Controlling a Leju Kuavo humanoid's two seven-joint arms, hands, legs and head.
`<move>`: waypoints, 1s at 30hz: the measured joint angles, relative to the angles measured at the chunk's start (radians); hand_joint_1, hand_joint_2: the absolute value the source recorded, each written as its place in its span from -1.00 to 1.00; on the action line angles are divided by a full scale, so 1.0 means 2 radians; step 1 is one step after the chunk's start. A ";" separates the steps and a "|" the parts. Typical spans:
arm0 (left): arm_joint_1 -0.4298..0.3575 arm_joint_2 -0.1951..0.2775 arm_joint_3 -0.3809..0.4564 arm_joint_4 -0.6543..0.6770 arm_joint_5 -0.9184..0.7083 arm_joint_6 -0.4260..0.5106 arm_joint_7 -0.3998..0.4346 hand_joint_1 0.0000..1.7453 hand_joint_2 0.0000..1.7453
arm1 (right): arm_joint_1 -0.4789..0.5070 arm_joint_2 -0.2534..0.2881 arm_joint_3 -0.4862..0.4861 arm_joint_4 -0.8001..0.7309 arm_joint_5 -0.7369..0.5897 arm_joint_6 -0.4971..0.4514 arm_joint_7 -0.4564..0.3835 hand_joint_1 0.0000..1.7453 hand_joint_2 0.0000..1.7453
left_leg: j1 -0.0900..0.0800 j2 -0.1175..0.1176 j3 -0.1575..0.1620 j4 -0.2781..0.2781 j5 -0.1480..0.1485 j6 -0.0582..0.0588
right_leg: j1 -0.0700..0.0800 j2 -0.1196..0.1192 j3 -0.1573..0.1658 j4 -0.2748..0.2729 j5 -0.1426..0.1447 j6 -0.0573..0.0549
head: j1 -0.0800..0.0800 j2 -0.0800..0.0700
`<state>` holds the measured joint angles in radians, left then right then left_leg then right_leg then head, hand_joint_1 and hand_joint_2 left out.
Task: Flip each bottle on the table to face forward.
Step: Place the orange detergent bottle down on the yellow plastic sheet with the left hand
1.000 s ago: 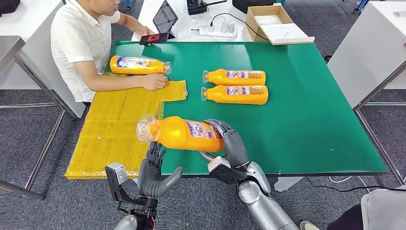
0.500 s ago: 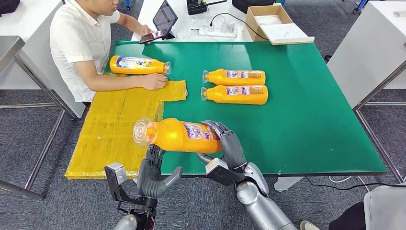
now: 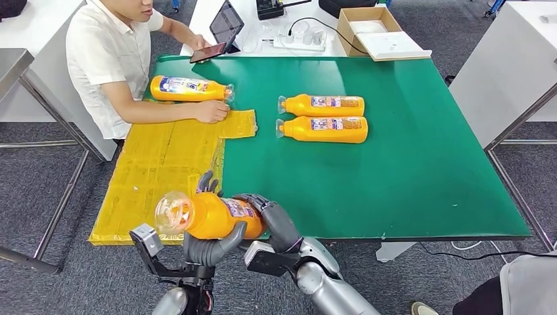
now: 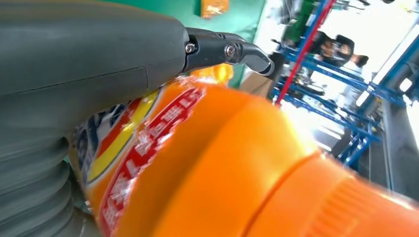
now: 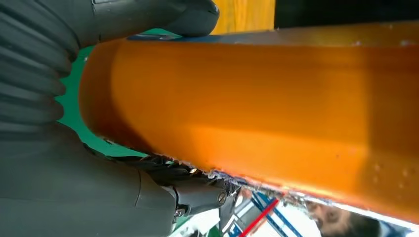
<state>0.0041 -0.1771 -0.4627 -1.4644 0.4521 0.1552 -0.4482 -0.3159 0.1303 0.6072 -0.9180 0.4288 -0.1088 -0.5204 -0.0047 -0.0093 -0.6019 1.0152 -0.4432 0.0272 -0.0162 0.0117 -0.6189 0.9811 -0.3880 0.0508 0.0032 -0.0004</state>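
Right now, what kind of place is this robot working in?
Probably a robotics lab or test room in an office. A green table holds orange bottles, a person sits beside it with a tablet, and blue metal racks stand behind.

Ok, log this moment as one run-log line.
phase: mid-flip | held bottle: lifted at near table edge | left hand: open around it | right hand: grips it | two bottles: lying on green table
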 joint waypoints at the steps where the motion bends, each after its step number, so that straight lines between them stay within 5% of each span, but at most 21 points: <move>1: 0.001 -0.001 0.004 0.000 0.010 -0.004 0.005 -1.00 1.00 | -0.006 0.005 0.007 0.016 -0.003 -0.002 -0.001 1.00 1.00 | 0.000 0.000 0.000 0.000 0.000 0.000 | 0.000 0.000 0.000 0.000 0.000 0.000 | 0.000 0.000; 12: 0.006 0.006 0.024 0.009 0.054 -0.038 0.032 -1.00 1.00 | -0.042 0.033 0.035 0.105 -0.029 -0.004 -0.009 1.00 1.00 | 0.000 0.000 -0.001 0.000 0.000 0.000 | 0.000 0.000 -0.001 0.000 0.000 0.000 | 0.000 0.000; 13: 0.006 0.006 0.024 0.011 0.058 -0.038 0.034 -0.88 1.00 | -0.043 0.033 0.036 0.109 -0.029 -0.004 -0.009 1.00 1.00 | 0.000 0.000 -0.001 0.000 0.000 0.000 | 0.000 0.000 -0.001 0.000 0.000 0.000 | 0.000 0.000; 17: 0.006 0.006 0.026 0.016 0.066 -0.039 0.041 1.00 1.00 | -0.047 0.034 0.040 0.118 -0.027 -0.005 -0.008 1.00 1.00 | 0.000 0.000 -0.001 0.000 0.000 0.000 | 0.000 0.000 -0.001 0.000 0.000 0.000 | 0.000 0.000; 18: 0.006 0.006 0.026 0.017 0.069 -0.039 0.042 1.00 1.00 | -0.047 0.034 0.041 0.119 -0.025 -0.005 -0.008 0.93 1.00 | 0.000 0.000 -0.001 0.000 0.000 0.000 | 0.000 0.000 -0.001 0.000 0.000 0.000 | 0.000 0.000; 19: 0.006 0.006 0.026 0.017 0.070 -0.039 0.043 1.00 1.00 | -0.048 0.035 0.042 0.120 -0.024 -0.006 -0.008 0.52 1.00 | 0.000 0.000 -0.001 0.000 0.000 0.000 | 0.000 0.000 -0.001 0.000 0.000 0.000 | 0.000 0.000; 22: 0.005 0.006 0.026 0.018 0.066 -0.035 0.043 1.00 1.00 | -0.048 0.035 0.046 0.123 -0.024 -0.006 -0.008 -0.91 -0.50 | 0.000 0.000 -0.001 0.000 0.000 0.000 | 0.000 0.000 -0.001 0.000 0.000 0.000 | 0.000 0.000; 23: 0.005 0.005 0.026 0.018 0.063 -0.033 0.042 1.00 1.00 | -0.047 0.036 0.049 0.123 -0.026 -0.006 -0.009 -1.00 -1.00 | 0.000 0.000 -0.001 0.000 0.000 0.000 | 0.000 0.000 -0.002 0.000 0.000 0.000 | 0.000 0.000; 30: 0.004 0.003 0.028 0.018 0.049 -0.021 0.034 1.00 1.00 | -0.024 0.041 0.054 0.109 -0.048 -0.016 -0.044 -1.00 -1.00 | 0.000 0.001 -0.001 0.000 0.000 0.000 | 0.000 0.000 -0.002 0.000 0.000 0.000 | 0.000 0.000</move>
<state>0.0125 -0.1708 -0.4074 -1.4279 0.5492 0.1139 -0.3804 -0.3636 0.2132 0.7153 -0.7002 0.3325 -0.1405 -0.6089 -0.0050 -0.0083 -0.6042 1.0152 -0.4431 0.0271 -0.0164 0.0118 -0.6226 0.9810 -0.3879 0.0509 0.0031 -0.0004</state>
